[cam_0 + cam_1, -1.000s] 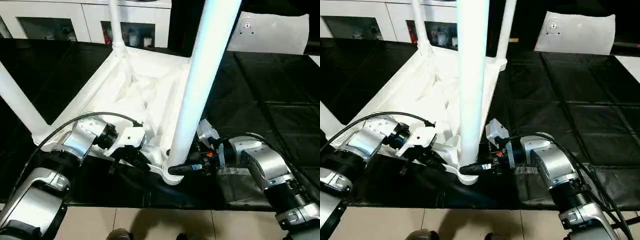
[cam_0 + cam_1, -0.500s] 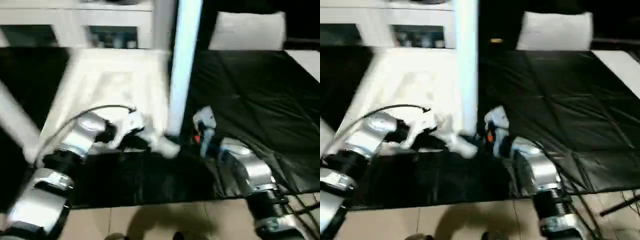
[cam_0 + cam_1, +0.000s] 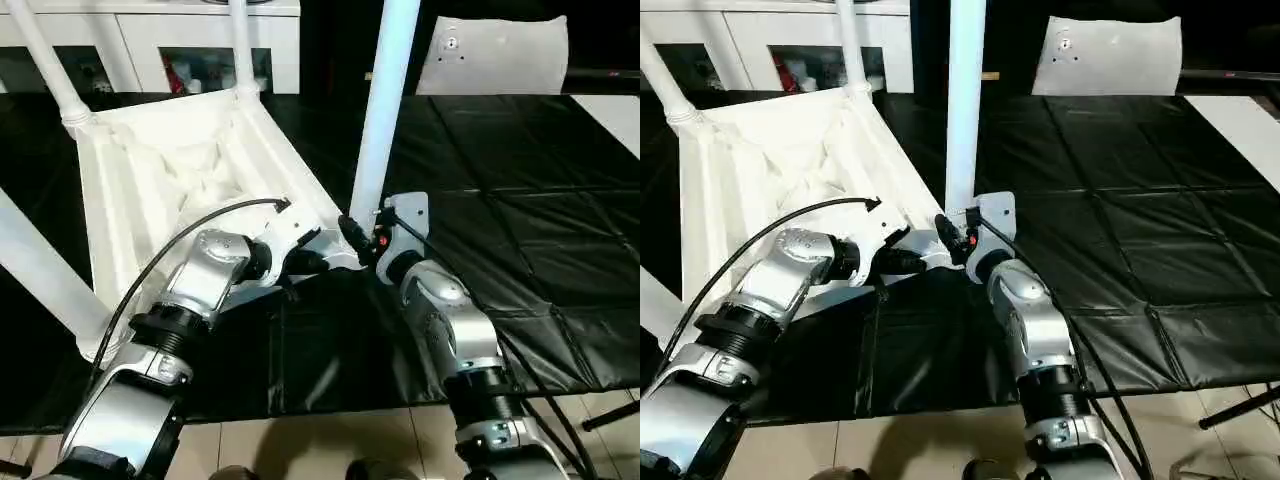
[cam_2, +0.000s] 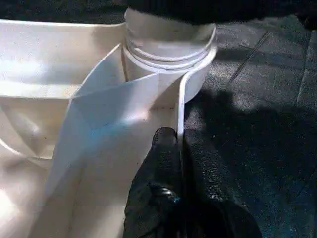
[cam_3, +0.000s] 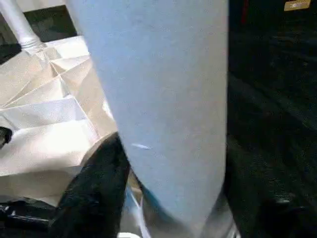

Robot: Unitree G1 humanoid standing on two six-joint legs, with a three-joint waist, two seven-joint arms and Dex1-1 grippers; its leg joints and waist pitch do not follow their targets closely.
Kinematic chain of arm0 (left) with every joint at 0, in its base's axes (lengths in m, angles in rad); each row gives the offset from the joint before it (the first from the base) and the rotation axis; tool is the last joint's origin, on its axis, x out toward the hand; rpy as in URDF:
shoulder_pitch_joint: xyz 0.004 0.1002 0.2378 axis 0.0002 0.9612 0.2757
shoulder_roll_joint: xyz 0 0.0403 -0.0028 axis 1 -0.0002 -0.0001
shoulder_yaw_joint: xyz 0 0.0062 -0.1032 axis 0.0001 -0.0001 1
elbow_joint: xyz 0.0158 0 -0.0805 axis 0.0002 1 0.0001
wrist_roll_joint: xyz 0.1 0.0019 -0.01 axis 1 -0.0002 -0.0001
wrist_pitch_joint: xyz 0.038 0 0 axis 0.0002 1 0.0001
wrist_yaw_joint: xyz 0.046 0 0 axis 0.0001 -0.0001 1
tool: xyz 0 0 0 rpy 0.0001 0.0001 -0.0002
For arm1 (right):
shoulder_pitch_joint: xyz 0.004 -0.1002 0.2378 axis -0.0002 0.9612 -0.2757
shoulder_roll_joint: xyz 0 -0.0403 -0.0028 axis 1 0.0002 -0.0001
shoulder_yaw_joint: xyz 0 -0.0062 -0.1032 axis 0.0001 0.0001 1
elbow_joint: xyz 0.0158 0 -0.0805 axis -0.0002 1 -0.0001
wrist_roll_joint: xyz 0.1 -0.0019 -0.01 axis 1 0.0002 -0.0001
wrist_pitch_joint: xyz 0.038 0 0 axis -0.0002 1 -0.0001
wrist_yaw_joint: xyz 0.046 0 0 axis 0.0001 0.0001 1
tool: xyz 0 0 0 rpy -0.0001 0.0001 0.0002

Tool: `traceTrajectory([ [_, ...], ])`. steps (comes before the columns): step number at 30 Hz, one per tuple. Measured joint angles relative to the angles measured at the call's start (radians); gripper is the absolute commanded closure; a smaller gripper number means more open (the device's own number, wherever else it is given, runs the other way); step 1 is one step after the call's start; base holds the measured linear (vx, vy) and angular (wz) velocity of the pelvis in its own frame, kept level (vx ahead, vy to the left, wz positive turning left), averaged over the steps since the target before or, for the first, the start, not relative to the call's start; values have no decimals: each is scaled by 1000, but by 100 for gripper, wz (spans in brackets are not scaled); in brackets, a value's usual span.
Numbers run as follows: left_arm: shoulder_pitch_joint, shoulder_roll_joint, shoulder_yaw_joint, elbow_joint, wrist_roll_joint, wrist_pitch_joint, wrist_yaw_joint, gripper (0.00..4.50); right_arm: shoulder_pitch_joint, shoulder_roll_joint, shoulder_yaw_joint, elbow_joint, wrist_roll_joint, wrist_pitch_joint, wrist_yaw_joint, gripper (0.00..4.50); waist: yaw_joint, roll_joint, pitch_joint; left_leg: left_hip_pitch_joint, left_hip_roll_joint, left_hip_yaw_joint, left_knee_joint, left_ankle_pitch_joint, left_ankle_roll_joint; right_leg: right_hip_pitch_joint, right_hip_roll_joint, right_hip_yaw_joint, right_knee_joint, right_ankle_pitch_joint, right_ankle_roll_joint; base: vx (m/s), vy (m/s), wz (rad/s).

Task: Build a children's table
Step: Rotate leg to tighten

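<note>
We see the white plastic ribbed tabletop upside down, four tapered white legs socketed; left pincer pinches its rim, right pincer straddles the nearest leg; flipping upright apparently remains.

Near leg cut off at top edge; my right gripper's far finger hidden behind it in wrist view.

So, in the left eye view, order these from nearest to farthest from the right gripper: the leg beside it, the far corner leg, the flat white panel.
1. Leg beside it, directly at the right gripper.
2. Far corner leg, across the tabletop.
3. Flat white panel, at the back right.
</note>
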Motion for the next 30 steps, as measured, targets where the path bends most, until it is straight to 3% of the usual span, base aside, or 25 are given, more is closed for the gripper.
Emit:
traceTrajectory([
  [5, 0, 19, -20, -17, 0, -17, -31, 450, 34, -38, 8, -37, 11, -10, 92, 100, 4, 3, 2, 0, 0, 0, 0, -1, 2, 0, 0, -1, -2, 0, 0, 0, 0, 0],
  [13, 12, 109, -50, 10, -11, -198, -190, 450, 118, -218, 67, -85, 70, -26, 391, 28, 18, 8, 5, -1, 2, -1, 1, 1, 9, -1, 0, -4, -2, -1, 0, 0, 0, 0],
  [18, 16, 172, -73, 70, -43, -363, -351, 450, 129, -353, 118, -102, 94, -38, 623, 28, 35, 9, 6, -1, 2, -1, 4, 1, 8, 0, -1, -6, -2, 0, 0, 0, 0, 0],
  [26, -8, 203, -111, 122, -50, -465, -524, 450, 60, -413, 169, -73, 131, -51, 847, 28, 61, 9, 6, -2, 3, -1, 6, 1, 9, 0, -1, -7, 0, 0, 0, 0, 0, 0],
  [27, -11, 204, -114, 129, -50, -474, -535, 450, 52, -417, 170, -66, 133, -51, 867, 55, 62, 8, 5, -2, 3, -1, 7, 1, 9, 0, -1, -7, 0, 0, 0, 0, 0, 0],
  [30, -30, 207, -125, 159, -49, -509, -557, 450, 33, -428, 178, -33, 150, -42, 929, 68, 62, 8, 5, -2, 4, -1, 8, 1, 9, 0, -1, -8, 1, 0, -1, 0, 0, 0],
])
